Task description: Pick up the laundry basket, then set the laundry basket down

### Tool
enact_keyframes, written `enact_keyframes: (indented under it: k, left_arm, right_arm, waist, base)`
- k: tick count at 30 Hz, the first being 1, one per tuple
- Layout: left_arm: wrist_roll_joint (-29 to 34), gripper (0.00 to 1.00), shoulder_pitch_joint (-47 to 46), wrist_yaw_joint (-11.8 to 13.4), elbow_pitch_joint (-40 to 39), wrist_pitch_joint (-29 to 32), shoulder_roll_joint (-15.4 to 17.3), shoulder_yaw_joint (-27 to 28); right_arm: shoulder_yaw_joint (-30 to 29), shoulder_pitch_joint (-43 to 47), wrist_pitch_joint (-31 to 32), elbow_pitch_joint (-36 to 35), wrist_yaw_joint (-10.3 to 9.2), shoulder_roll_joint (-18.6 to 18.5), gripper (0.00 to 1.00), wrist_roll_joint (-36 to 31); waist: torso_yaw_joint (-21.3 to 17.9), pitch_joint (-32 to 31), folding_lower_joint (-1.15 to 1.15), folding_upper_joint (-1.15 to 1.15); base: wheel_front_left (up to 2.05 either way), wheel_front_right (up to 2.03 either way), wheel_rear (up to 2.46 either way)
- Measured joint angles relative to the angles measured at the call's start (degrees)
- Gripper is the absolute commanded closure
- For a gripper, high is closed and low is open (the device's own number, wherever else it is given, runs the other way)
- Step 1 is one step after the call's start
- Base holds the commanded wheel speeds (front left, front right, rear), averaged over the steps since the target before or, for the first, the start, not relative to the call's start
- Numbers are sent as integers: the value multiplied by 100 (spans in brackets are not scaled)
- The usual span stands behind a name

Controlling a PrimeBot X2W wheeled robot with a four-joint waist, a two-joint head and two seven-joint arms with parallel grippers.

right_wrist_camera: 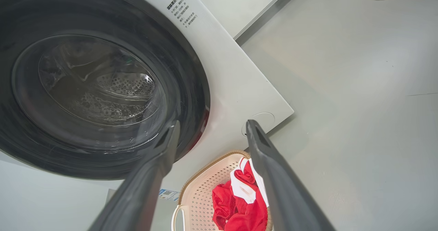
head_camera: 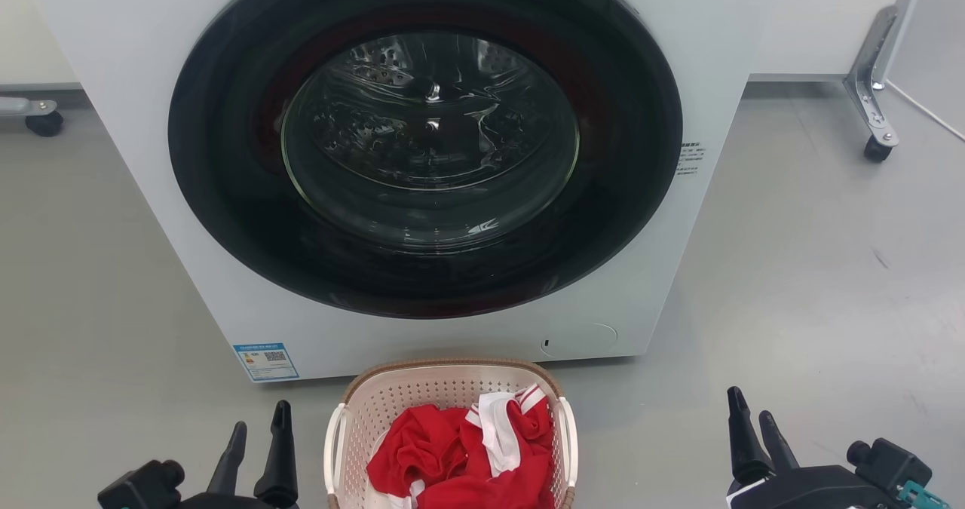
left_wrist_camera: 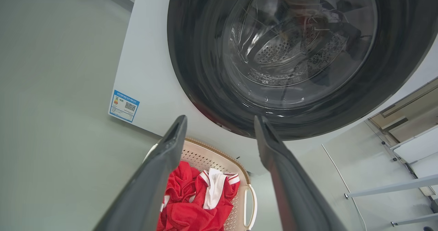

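The washer (head_camera: 452, 335) bears a blue QR-code sticker (head_camera: 265, 360) and side print (head_camera: 690, 158), both illegible.

Laundry basket (head_camera: 452, 388): cream perforated plastic, brown woven-look rim, white side handles; upright on floor, holding red-white clothing.

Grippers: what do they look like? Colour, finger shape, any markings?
The left gripper and right gripper match: two long matte dark fingers tapering to pointed tips, each with a recessed slot near the tip, on a black body with a round knob. The right one carries a small teal part at its outer edge. No markings that I can make out.
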Motion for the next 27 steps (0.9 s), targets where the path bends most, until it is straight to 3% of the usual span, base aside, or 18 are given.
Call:
enact_keyframes:
  k: [27]
  left_arm:
    - [2793, 0, 141, 439, -456, -654, 42, -357]
  right_arm:
    - [541, -68, -651, -256, -423, -23, 0, -2541]
  waist:
    - [-3, -34, 0, 0]
  base:
    - [0, 0, 0]
